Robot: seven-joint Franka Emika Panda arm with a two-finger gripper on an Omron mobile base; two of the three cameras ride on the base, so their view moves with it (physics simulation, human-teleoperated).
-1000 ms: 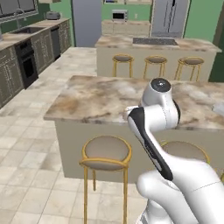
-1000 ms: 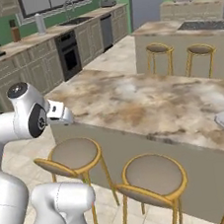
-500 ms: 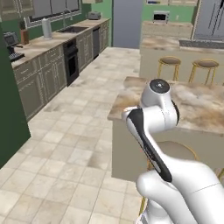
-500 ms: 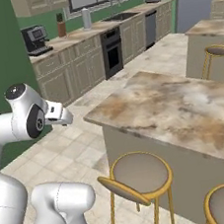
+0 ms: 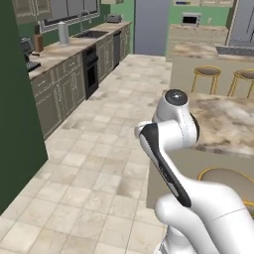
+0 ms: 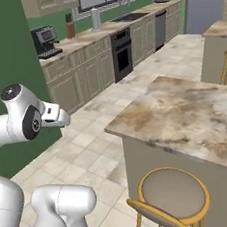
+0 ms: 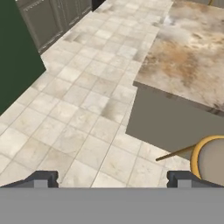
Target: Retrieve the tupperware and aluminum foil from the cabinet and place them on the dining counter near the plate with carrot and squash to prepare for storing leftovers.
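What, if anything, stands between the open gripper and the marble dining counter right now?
Nothing visible does. In the hand view the gripper hangs open and empty over bare floor tiles, with the dining counter just ahead and a stool tucked beside it.

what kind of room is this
A home kitchen, rendered in simulation. A run of cabinets with a built-in oven and a sink lines one wall, a marble-topped counter has round stools tucked beside it, and a coffee machine sits on the worktop.
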